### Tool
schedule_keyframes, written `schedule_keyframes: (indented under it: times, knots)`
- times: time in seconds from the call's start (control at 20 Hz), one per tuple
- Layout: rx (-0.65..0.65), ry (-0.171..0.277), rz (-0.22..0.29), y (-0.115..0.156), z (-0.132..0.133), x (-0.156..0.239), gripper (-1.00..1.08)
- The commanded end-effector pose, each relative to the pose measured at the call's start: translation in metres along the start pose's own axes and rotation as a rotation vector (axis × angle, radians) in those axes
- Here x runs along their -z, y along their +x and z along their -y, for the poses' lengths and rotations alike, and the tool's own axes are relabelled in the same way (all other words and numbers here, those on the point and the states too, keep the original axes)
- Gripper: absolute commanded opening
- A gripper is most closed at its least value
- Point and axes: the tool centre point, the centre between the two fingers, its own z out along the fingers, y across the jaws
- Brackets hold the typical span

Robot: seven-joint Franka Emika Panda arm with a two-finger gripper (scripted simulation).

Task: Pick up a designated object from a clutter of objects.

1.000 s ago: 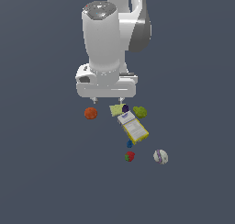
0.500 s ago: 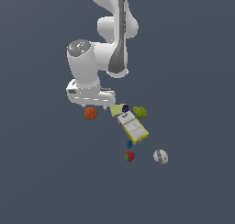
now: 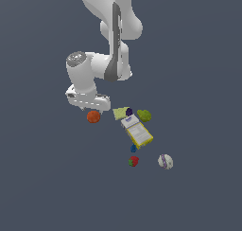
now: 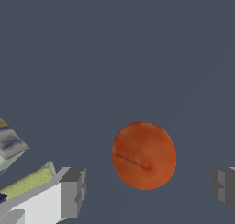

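Claw [image 4: 147,186]: spread wide, gripping nothing. In your wrist view one finger pad [image 4: 73,191] sits on one side of the orange ball and the other pad on the far side, w/ clear gaps both ways.
Orange ball [image 3: 93,116]: your target. Resting on the bench [image 3: 198,83], apart from the rest of the clutter, towards the exterior view's left. Wrist view shows it [image 4: 144,155] round, orange-red, w/ a thin dark crease across it.
Arm: white wrist block [image 3: 87,95] hangs low just above & beside the ball in the exterior view; whether anything touches the ball there, can't tell.
Pale green wedge [image 3: 121,112]: near the ball, on its exterior-view right. Its edge also shows in the wrist view behind one finger.
Dark purple ball [image 3: 129,112]: against the wedge.
Green lump [image 3: 144,115]: just beyond the purple ball, further right.
Yellow-edged box [image 3: 137,131]: flat on the bench, below the wedge, lying on a diagonal.
Blue bit [image 3: 133,148]: just below the box corner.
Red bit [image 3: 133,161]: just below the blue one.
White ball [image 3: 165,161]: near the red bit, on its right, well apart from your target.
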Motion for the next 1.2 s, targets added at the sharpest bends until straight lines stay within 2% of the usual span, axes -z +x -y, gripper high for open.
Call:
schedule_keyframes:
  times: [0.0, 0.45, 1.15]
  knots:
    - [-0.010, -0.002, 0.000, -0.005, -0.006, -0.006, 1.00]
    - [-0.014, -0.003, 0.001, -0.007, -0.008, -0.013, 1.00]
    - [-0.016, -0.004, 0.000, -0.009, -0.009, -0.057, 1.00]
